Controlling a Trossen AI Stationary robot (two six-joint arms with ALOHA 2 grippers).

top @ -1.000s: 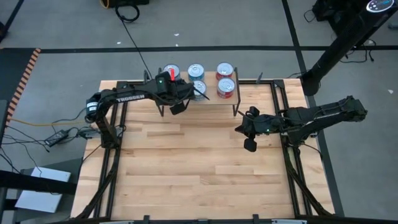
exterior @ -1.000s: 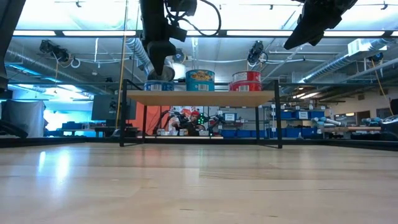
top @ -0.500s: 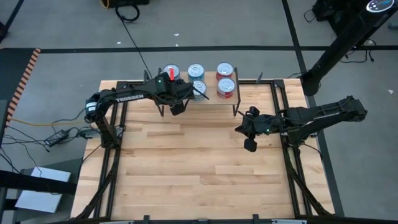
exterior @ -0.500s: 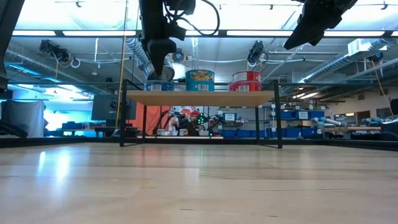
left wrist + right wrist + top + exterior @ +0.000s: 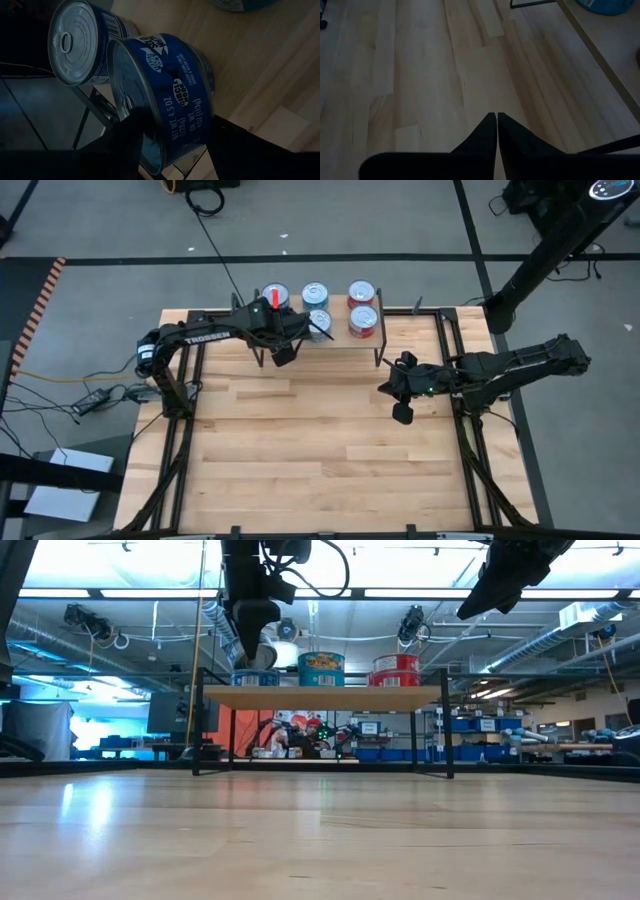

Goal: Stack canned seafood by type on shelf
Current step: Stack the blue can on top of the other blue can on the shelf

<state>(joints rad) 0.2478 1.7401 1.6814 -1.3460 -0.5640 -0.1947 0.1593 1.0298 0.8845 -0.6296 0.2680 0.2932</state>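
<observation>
The shelf [image 5: 345, 340] stands at the table's far edge. On it are two teal cans [image 5: 315, 293], two red cans [image 5: 362, 290] and a dark blue can [image 5: 275, 295] at its left end. My left gripper [image 5: 287, 342] hangs over the shelf's left part, shut on a second dark blue can [image 5: 170, 95]. That can is close beside the standing one [image 5: 75, 40] in the left wrist view. In the high view the gripper hides it. My right gripper [image 5: 402, 412] is shut and holds nothing, raised above the table's right side. My left gripper pinches the dark blue can across its height. One finger [image 5: 131, 135] lies against the silver lid [image 5: 122, 85], the other [image 5: 222, 145] against the base. The fingers slant down from the table's near left. The can sits tilted over the shelf board [image 5: 260, 65]; I cannot tell whether it touches the board.
Black rails [image 5: 455, 370] run along the tabletop's sides. A wide stretch of bare wooden tabletop [image 5: 320, 450] lies in front of the shelf. A dark stand [image 5: 540, 270] rises beyond the table's far right corner.
My left gripper has turned a little at the wrist over the shelf's left end, tipping the dark blue can slightly, without moving away.
</observation>
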